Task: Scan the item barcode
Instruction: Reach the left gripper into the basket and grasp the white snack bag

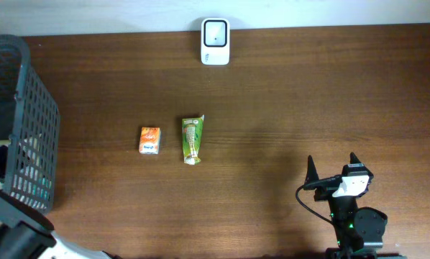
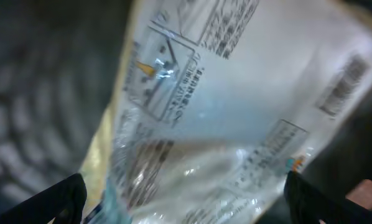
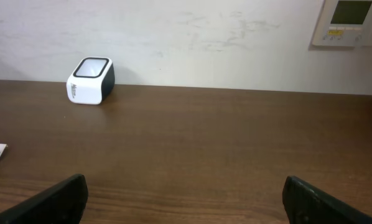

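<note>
- A clear printed packet point(image 2: 236, 112) fills the left wrist view, tilted and blurred. What looks like a striped code sits near its right edge, too soft to read.
- The left end effector point(image 2: 192, 202) is spread wide, with a dark fingertip at each lower corner of that view. The packet lies beyond and between the tips, and neither is seen pressing it, so I judge it not gripped.
- Dark mesh behind the packet suggests it rests inside the basket point(image 1: 28, 108) at the left edge of the bench point(image 1: 308, 93). The overhead view does not show the basket's inside well enough to confirm this.
- An orange carton point(image 1: 149, 139) and a green pouch point(image 1: 192, 139) lie side by side but apart in the middle of the bench. They are between basket and scanner and within reach of either arm, and probably wait for their turn.
- The scanner point(image 1: 215, 42) stands against the far wall point(image 3: 204, 37), well apart from both items, window up. An item would therefore have to be carried over it with the code turned down.
- The right end effector point(image 3: 186, 199) is held level well above the bench at the near right with its fingers wide and nothing between them. It faces the far wall, with the scanner off to the left, and is parked clear of the items.
</note>
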Robot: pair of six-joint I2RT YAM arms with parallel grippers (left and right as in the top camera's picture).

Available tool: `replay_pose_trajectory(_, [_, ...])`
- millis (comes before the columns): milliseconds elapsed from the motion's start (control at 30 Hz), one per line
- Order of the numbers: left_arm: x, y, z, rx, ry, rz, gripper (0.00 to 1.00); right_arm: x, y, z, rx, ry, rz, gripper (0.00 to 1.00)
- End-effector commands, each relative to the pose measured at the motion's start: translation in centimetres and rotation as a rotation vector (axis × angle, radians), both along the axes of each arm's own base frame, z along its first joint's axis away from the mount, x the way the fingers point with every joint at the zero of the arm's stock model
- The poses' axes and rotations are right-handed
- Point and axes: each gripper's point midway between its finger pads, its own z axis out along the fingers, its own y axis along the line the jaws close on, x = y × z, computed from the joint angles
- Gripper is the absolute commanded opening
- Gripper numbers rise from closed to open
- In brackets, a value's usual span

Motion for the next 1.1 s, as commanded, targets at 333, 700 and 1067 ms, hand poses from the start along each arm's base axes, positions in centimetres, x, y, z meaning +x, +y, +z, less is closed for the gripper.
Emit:
replay_pose_trajectory(333, [-1.3, -0.4, -4.4, -0.072, 0.113, -0.064, 0.23, 0.0, 0.1, -0.3, 0.008, 0.003, 0.002, 0.99])
replay_pose_trajectory(700, [5.9, 2.8, 15.9, 0.164, -0.292, -0.095, 0.04, 0.0, 0.1, -0.3, 0.008, 0.003, 0.002, 0.99])
replay_pose_trajectory(1067, [11.6, -22.3, 35.3, 0.109, -0.752, -0.515, 0.0, 0.0, 0.1, -0.3, 0.008, 0.003, 0.002, 0.99])
